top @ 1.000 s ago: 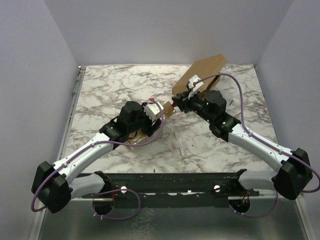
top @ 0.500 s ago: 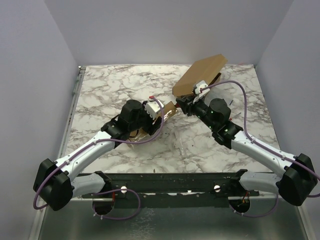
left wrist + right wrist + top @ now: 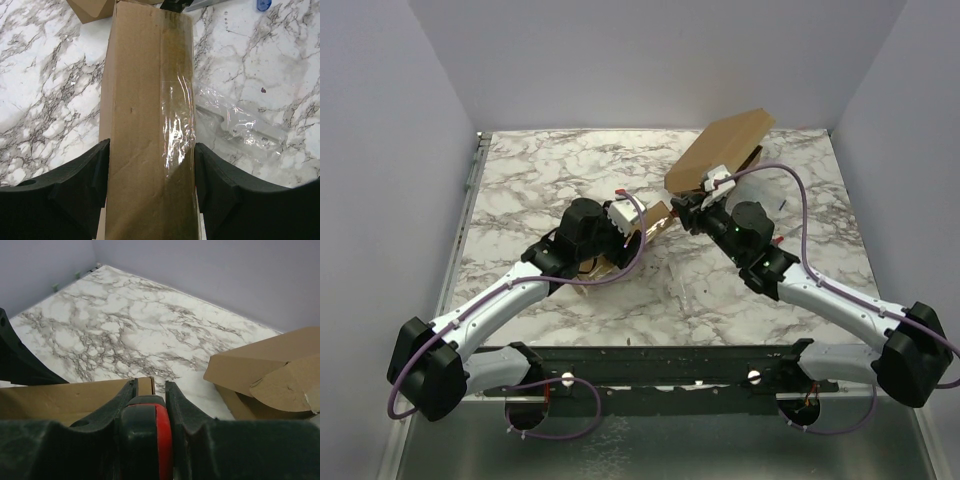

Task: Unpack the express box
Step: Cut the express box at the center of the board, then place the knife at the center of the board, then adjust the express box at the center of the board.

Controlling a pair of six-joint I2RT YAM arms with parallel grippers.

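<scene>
The right arm has moved only slightly since a second ago, its wrist a little closer to the near edge while the right claw [image 3: 678, 208] stays aimed at the end of the express box [image 3: 145, 90]; the left arm has barely stirred. And there's the grip: the left claw [image 3: 151, 165] has the box clamped between its black pads, one on each long side, with a strip of clear tape running down the top face. The box sits lifted at mid-tabletop [image 3: 550, 170], its far end pointing at the right claw. Over on the right wrist view, that claw is narrowed onto a red-and-black tool [image 3: 147, 425], a finger hugging each side (what kind of tool is hard to say from here), just above the box's brown edge. A crumpled sheet of clear plastic [image 3: 240, 125] lies on the marble to the right of the box, and a bigger cardboard carton [image 3: 725, 148] sits at the back right, tilted.
</scene>
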